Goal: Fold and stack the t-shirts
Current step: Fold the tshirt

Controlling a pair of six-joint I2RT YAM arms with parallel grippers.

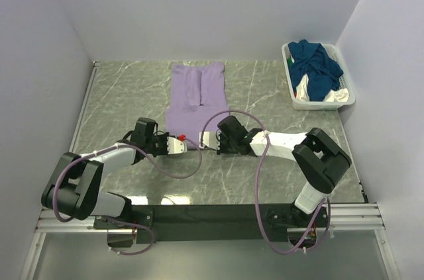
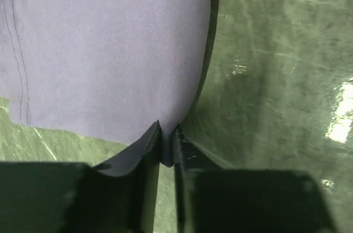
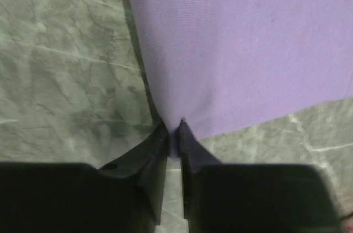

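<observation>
A lilac t-shirt (image 1: 197, 94) is laid flat and lengthwise in the middle of a green marbled table (image 1: 132, 94). Its sleeves are already turned in over the body, so that a long narrow panel is formed. The near folded edge is met from either side by the two arms, which are stretched low across the table. In the left wrist view, the left gripper (image 2: 167, 142) is seen clenched on the cloth, with a small tuck of fabric pinched between the closed fingers at the folded edge. In the right wrist view, the right gripper (image 3: 175, 134) is likewise closed on a pinch of the same edge, and bare table is shown beside the shirt's side edge. From above, the two grasps seem to be set at the outer corners, though the edge is partly hidden there by the grippers. At the far right corner of the table, well apart from the lilac shirt, a white slatted basket (image 1: 289, 71) is filled with a crumpled dark teal t-shirt (image 1: 318, 65) and some white cloth (image 1: 303, 87). The task is judged to be at an early stage: the first shirt's side folds are made, and its hem end is already folded up once over the body. No stack is started, and the basket's contents are untouched.
</observation>
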